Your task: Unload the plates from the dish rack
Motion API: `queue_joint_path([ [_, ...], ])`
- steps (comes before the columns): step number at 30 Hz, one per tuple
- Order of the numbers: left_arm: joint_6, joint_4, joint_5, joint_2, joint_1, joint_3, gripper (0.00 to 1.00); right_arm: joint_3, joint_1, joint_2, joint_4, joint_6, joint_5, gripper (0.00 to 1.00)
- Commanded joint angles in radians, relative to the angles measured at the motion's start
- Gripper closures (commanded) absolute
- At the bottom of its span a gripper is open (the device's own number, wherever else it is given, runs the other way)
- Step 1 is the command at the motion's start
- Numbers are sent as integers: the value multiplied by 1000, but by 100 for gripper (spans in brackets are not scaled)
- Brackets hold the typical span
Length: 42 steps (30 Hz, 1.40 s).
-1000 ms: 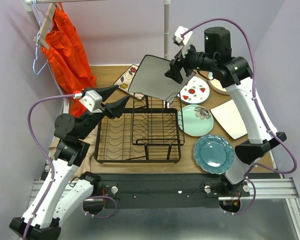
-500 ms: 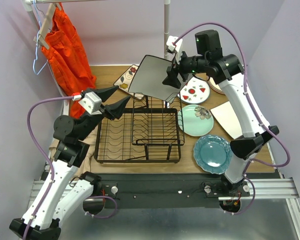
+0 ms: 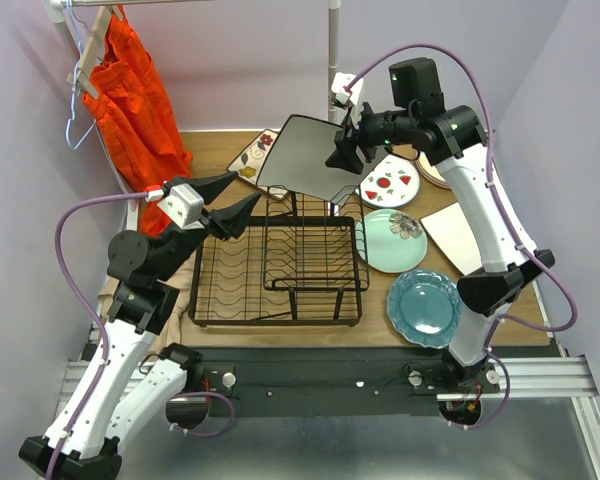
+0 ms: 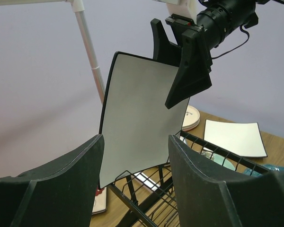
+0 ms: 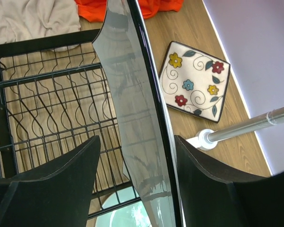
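A grey-white square plate (image 3: 298,155) with a black rim stands tilted at the far end of the black wire dish rack (image 3: 280,270). My right gripper (image 3: 342,158) straddles its upper right edge. In the right wrist view the plate (image 5: 132,109) passes between the fingers of the right gripper (image 5: 137,142), with its rim close to the right finger and a gap to the left one. My left gripper (image 3: 242,190) hovers open at the rack's far left corner with nothing in it. In its own view the left gripper (image 4: 136,156) faces the plate (image 4: 137,123).
A flower-print plate (image 3: 252,152) lies behind the rack. To the right lie the red-fruit (image 3: 392,183), mint (image 3: 392,240), teal (image 3: 427,307), white square (image 3: 460,237) and cream-pink (image 3: 435,172) plates. An orange garment (image 3: 135,100) hangs at the back left, and a pole (image 3: 333,60) stands behind.
My right arm has shifted left and settled over the plate's edge, and its jaws have narrowed around it. The plate and the left arm have stayed still.
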Motion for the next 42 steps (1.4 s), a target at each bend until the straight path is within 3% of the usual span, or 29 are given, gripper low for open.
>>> queue_joint_path([
  [1,5,30,7,-5,7,-7,34,6,4,-22,-27,-11,-56,32],
  [42,5,30,7,16,16,-10,34,-5,18,-25,28,9,44,55],
])
